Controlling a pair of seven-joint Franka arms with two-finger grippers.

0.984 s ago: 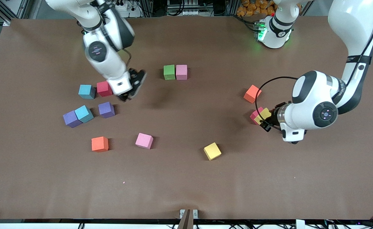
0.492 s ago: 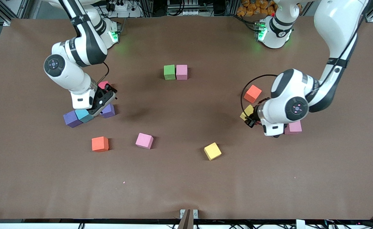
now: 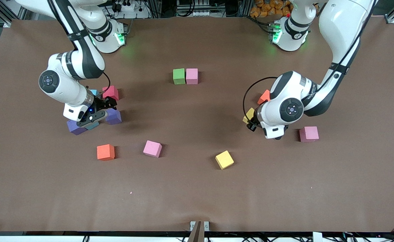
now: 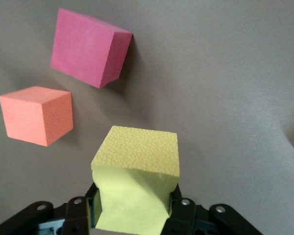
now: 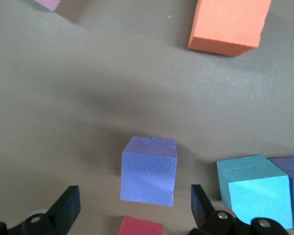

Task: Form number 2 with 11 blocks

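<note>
Blocks lie scattered on the brown bench (image 3: 197,195), no digit formed. Green block (image 3: 179,76) and pink block (image 3: 192,76) sit touching, side by side, mid-bench toward the robots' bases.

Left claw (image 3: 249,121): closed on a yellow block (image 4: 137,183), carried above the bench; the foam is pinched in at the fingers. Beside that arm's wrist an orange block (image 3: 263,96) is half hidden; a second pink block (image 3: 309,133) rests nearer the front camera, toward the left arm's end. A second yellow block (image 3: 224,159) lies alone, nearer the camera still.

Right claw (image 3: 103,108): fingers spread wide, holding nothing, low over a purple block (image 5: 149,170), which shows between the two fingers in the right wrist view. Red block (image 3: 111,92) is just beside it, farther from the camera. Two light blue cubes are there, one (image 3: 93,91) by the red block, one (image 5: 255,190) touching a second purple block (image 3: 75,127).

Second orange block (image 3: 105,152) and third pink block (image 3: 152,148) lie apart, nearer the camera.
</note>
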